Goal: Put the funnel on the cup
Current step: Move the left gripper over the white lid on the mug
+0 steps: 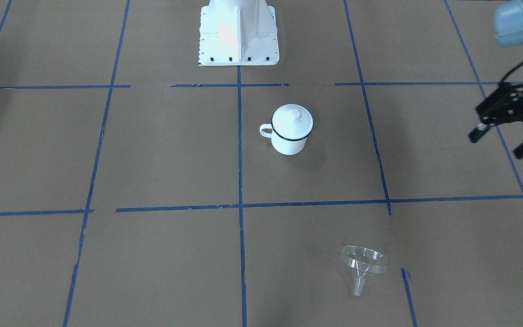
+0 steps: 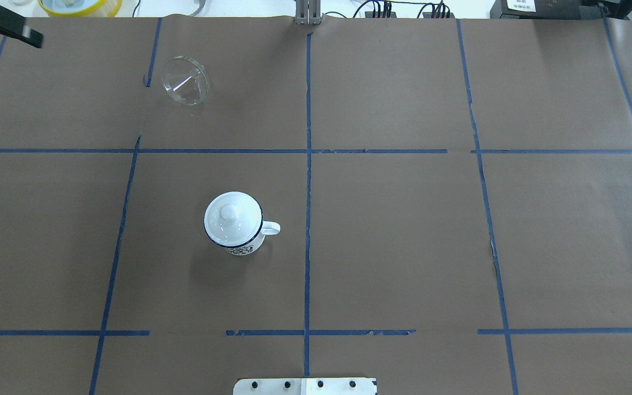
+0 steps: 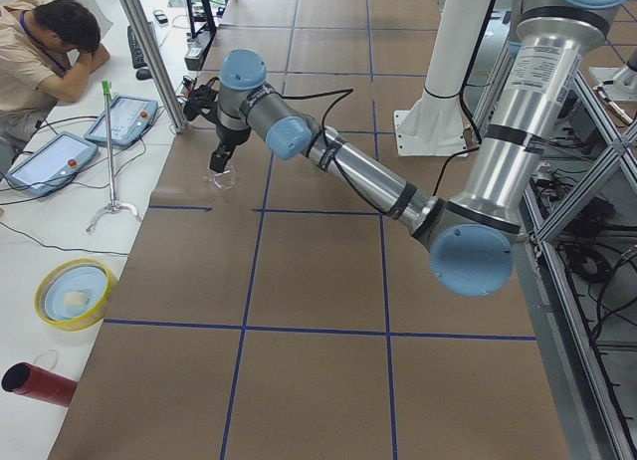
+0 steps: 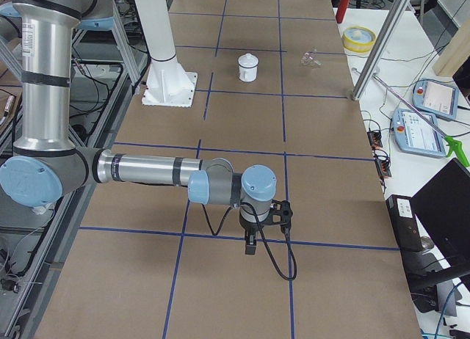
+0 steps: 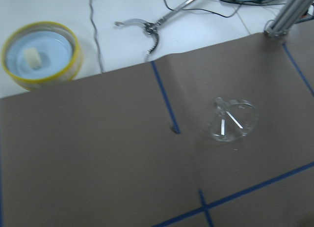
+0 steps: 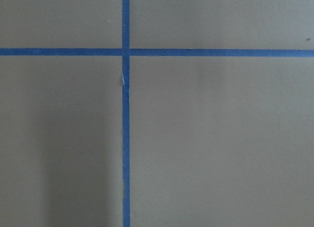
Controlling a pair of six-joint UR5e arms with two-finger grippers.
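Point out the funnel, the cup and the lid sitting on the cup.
funnel [image 2: 185,81]: overhead exterior view, on its clear cone.
cup [image 1: 288,145]: exterior front-facing view, on its white side wall.
lid [image 2: 229,212]: overhead exterior view, on its knob.

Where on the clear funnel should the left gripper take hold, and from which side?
Probably the wide rim, pinched across its wall from above. The funnel lies tipped, spout pointing away from the robot, so part of its rim stands clear of the table.
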